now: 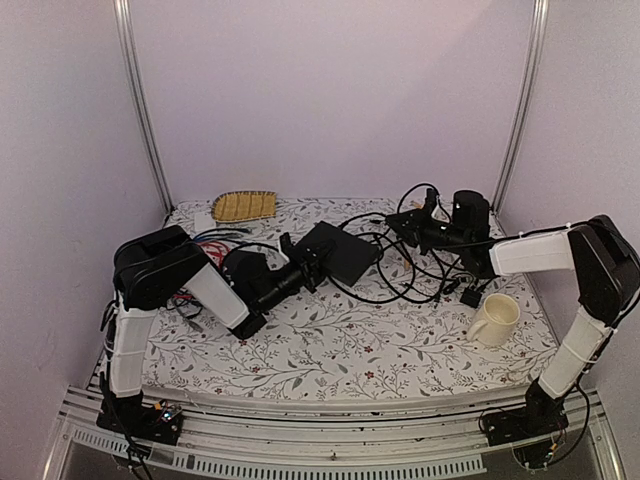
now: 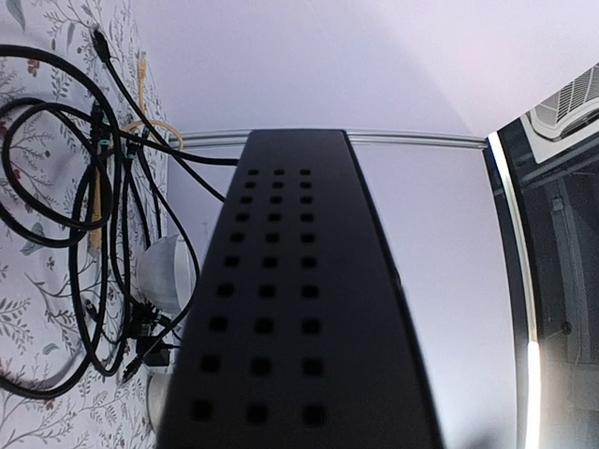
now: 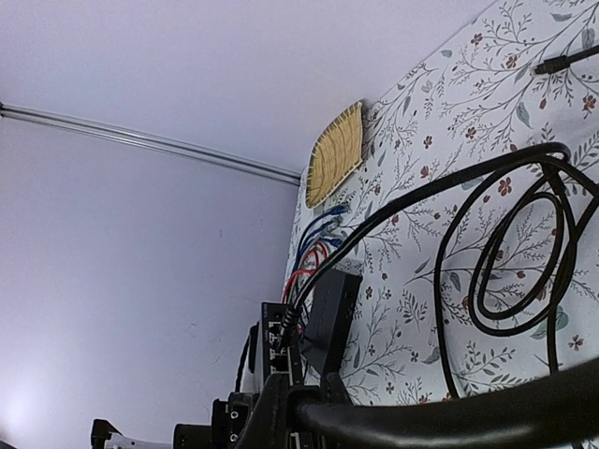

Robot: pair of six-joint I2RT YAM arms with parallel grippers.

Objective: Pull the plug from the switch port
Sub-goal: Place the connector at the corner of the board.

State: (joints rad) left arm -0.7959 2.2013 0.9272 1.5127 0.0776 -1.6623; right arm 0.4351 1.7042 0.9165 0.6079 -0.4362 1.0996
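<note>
No readable text, labels, brands, numbers or signs anywhere.

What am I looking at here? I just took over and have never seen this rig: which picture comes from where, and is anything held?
Two robot arms, each with a two-finger gripper, stand at the near edge of a flowered table. The wide picture looks down from above and behind them; the other two come from cameras on the wrists. The left gripper is at the black switch, which fills the middle of its wrist view; whether it grips I cannot tell. The right gripper reaches into the tangled black cables; its grip is not visible either. Also there: a cream mug, a woven mat, and red and blue wires.
</note>
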